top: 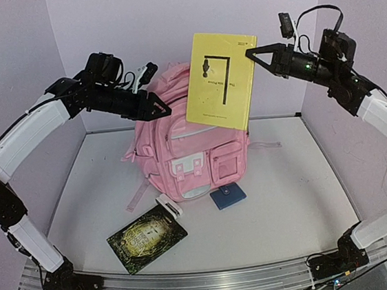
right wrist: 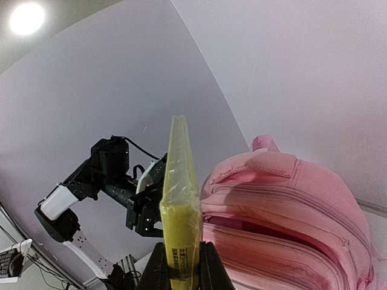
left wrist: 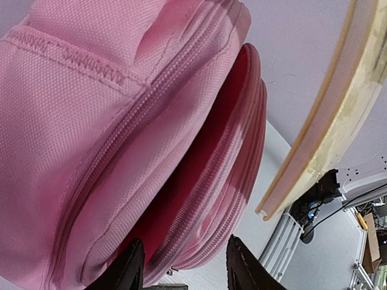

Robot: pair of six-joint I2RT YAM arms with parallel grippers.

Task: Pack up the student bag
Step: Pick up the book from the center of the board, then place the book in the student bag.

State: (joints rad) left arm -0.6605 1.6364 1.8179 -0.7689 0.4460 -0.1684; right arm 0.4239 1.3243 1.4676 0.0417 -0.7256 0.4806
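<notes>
The left gripper (left wrist: 184,269) stands about half open, the zip edge of the backpack (top: 169,144) between its 2 fingers. The backpack stands upright in the middle of the table (top: 296,196), top open. The right gripper (right wrist: 182,266) pinches a yellow book (top: 220,80) above it. In front lie a dark book (top: 146,238) and a blue wallet (top: 227,197).

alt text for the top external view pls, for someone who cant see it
The right claw holds a yellow book upright in the air over a pink backpack standing on the table, while the left claw reaches to the bag's top from the left. In front of the bag lie a dark book and a small blue wallet.
</notes>
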